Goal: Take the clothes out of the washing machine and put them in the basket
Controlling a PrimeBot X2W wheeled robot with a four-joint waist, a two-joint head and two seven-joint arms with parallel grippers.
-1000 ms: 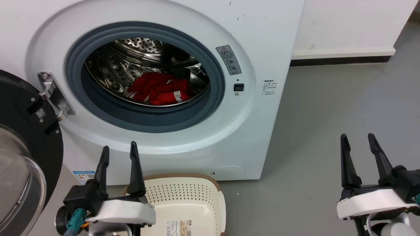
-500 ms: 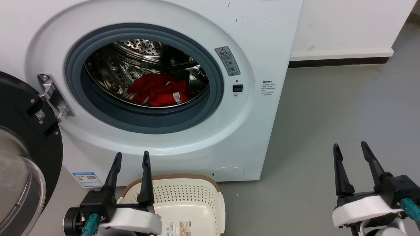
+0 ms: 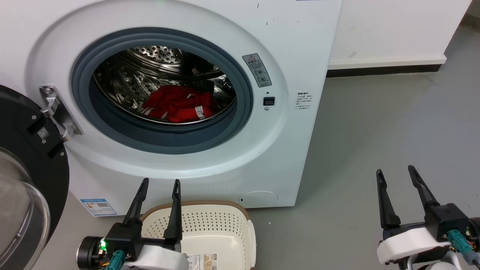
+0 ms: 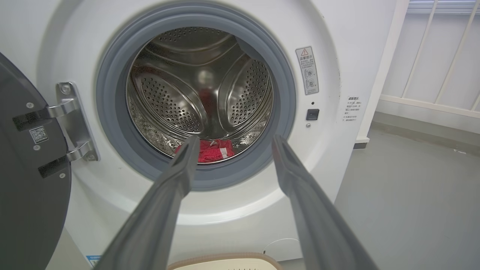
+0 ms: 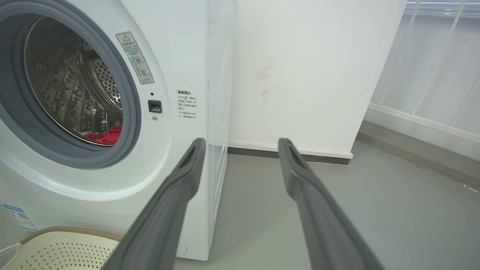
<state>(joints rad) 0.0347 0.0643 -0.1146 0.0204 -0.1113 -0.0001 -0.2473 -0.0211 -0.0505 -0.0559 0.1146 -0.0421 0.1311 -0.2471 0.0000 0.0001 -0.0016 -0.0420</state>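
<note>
Half hiding clothes (image 3: 176, 105) behind washing machine (image 3: 292, 150) rim; cropping basket (image 3: 219, 222); holding left gripper (image 3: 160, 181), right gripper (image 3: 395, 170) jaws apart.

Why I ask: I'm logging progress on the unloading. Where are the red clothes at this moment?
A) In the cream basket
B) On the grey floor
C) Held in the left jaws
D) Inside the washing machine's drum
D: the clothes lie in a heap at the bottom of the steel drum of the washing machine, behind the open porthole, while the visible part of the basket holds no fabric.
</note>
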